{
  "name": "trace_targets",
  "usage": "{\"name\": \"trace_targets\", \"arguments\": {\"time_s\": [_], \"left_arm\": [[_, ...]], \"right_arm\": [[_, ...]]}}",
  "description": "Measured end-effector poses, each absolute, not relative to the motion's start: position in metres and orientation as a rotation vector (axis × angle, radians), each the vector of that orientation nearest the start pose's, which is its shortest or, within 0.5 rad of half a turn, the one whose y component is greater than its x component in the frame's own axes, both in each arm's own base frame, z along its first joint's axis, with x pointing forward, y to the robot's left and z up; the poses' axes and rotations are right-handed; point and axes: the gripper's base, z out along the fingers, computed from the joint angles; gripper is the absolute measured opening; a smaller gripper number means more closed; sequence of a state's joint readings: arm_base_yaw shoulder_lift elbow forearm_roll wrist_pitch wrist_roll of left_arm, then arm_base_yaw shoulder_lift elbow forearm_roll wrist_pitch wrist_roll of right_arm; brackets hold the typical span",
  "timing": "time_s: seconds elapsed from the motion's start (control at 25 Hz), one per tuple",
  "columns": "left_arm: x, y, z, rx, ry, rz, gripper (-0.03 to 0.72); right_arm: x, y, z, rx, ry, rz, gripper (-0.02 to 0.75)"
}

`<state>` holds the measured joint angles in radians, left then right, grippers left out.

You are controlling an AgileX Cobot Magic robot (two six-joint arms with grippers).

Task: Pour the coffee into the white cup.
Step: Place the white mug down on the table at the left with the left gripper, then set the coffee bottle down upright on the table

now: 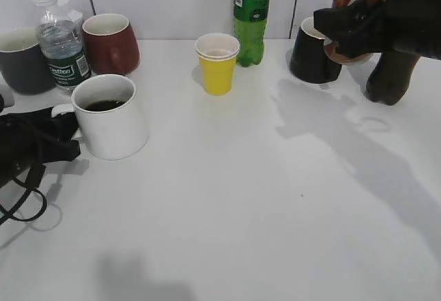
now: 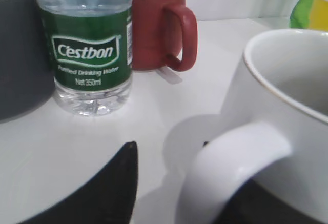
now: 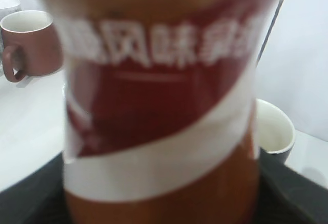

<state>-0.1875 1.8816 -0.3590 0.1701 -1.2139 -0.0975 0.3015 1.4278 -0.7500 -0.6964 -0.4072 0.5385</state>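
Observation:
The white cup (image 1: 114, 125) stands at the left of the table with dark coffee (image 1: 105, 105) in it. It fills the right of the left wrist view (image 2: 287, 96). My left gripper (image 1: 65, 132) is open, with one finger on each side of the cup's handle (image 2: 189, 183) and a gap on the left side. My right gripper (image 1: 344, 29) is at the far right back, shut on the brown coffee bottle (image 1: 386, 46) with a red and white label. The bottle is nearly upright and fills the right wrist view (image 3: 159, 106).
A black cup (image 1: 313, 56) stands just left of the coffee bottle. A yellow paper cup (image 1: 218, 63) and a green bottle (image 1: 251, 15) are at the back middle. A red-brown mug (image 1: 110, 43), a water bottle (image 1: 62, 46) and a grey mug (image 1: 24, 60) stand behind the white cup.

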Motion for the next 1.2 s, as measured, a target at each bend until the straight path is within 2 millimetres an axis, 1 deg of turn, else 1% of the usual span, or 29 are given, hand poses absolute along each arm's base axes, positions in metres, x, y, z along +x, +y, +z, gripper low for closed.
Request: {"name": "trace_targets", "arguments": {"time_s": [0.2, 0.36, 0.56, 0.76, 0.84, 0.96, 1.08, 1.16, 1.2], "left_arm": [[0.259, -0.064, 0.123, 0.249, 1.767, -0.301, 0.351], [0.258, -0.063, 0.129, 0.247, 1.752, -0.297, 0.354], [0.259, -0.060, 0.136, 0.208, 1.735, -0.275, 0.356], [0.257, -0.062, 0.134, 0.245, 1.757, -0.287, 0.356], [0.253, -0.062, 0.136, 0.255, 1.761, -0.290, 0.356], [0.242, -0.060, 0.144, 0.259, 1.744, -0.292, 0.356], [0.230, -0.061, 0.157, 0.285, 1.698, -0.309, 0.356], [0.223, -0.063, 0.169, 0.318, 1.648, -0.333, 0.356], [0.221, -0.064, 0.175, 0.333, 1.625, -0.348, 0.356]], "right_arm": [[0.283, 0.112, 0.264, -0.553, 1.748, 0.373, 0.527], [0.284, 0.113, 0.268, -0.534, 1.705, 0.379, 0.527], [0.286, 0.109, 0.271, -0.468, 1.691, 0.362, 0.527], [0.286, 0.110, 0.273, -0.467, 1.670, 0.366, 0.527], [0.286, 0.109, 0.272, -0.467, 1.671, 0.366, 0.527], [0.286, 0.109, 0.272, -0.468, 1.673, 0.364, 0.527], [0.286, 0.109, 0.266, -0.457, 1.692, 0.370, 0.527], [0.288, 0.109, 0.254, -0.442, 1.720, 0.384, 0.527], [0.289, 0.110, 0.244, -0.442, 1.745, 0.388, 0.527]]}}
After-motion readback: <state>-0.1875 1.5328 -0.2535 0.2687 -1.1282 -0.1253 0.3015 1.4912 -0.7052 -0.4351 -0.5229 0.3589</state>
